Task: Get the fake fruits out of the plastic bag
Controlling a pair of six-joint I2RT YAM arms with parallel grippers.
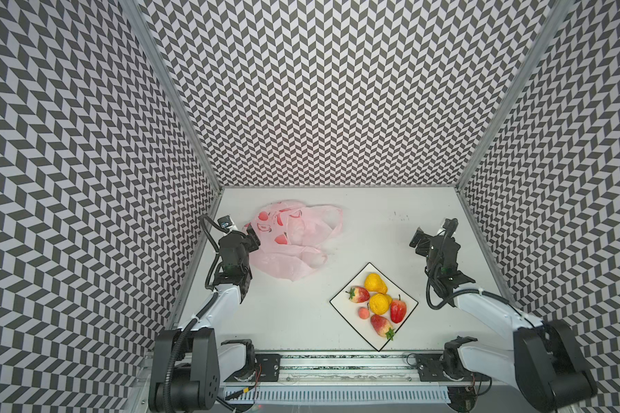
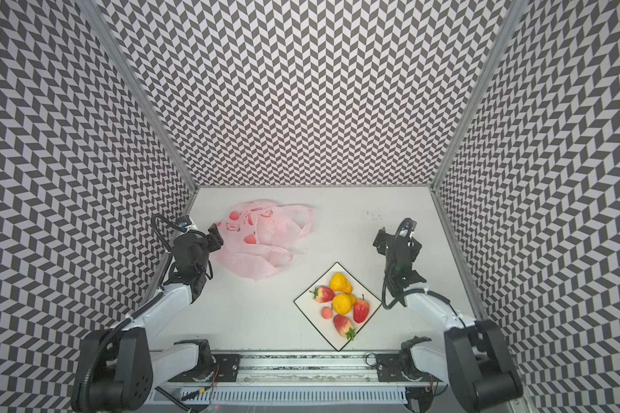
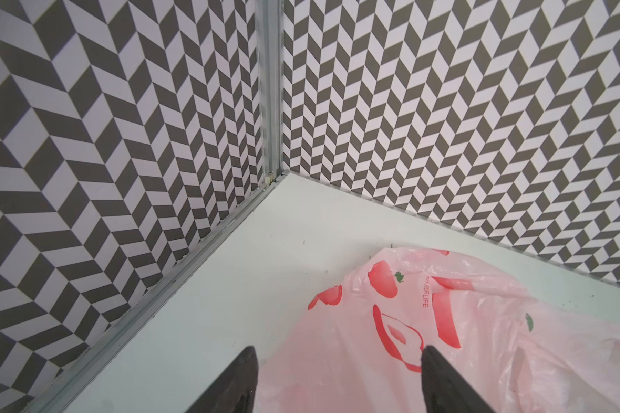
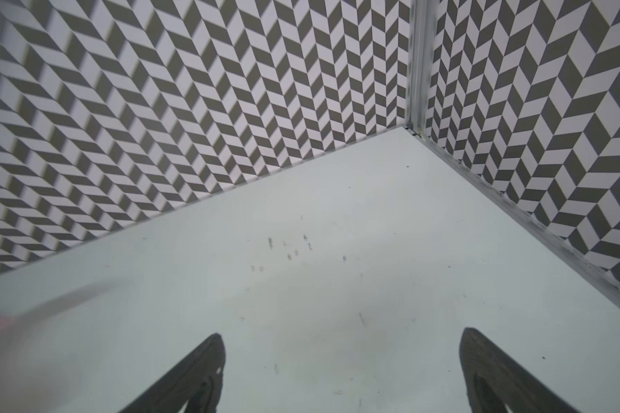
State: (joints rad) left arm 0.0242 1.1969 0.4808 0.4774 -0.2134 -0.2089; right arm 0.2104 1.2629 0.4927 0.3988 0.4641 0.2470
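The plastic bag lies crumpled at the back left of the table, pale pink with red fruit prints. Several fake fruits sit on a white square plate at the front right: a yellow one, a strawberry, a second yellow one, a red pointed one, a small peach and another strawberry. My left gripper stands open over the bag's left edge. My right gripper is open over bare table, behind the plate.
Chevron-patterned walls close in the table on the left, back and right, with metal rails at their feet. A rail with the arm bases runs along the front edge. White table surface separates the bag from the right gripper.
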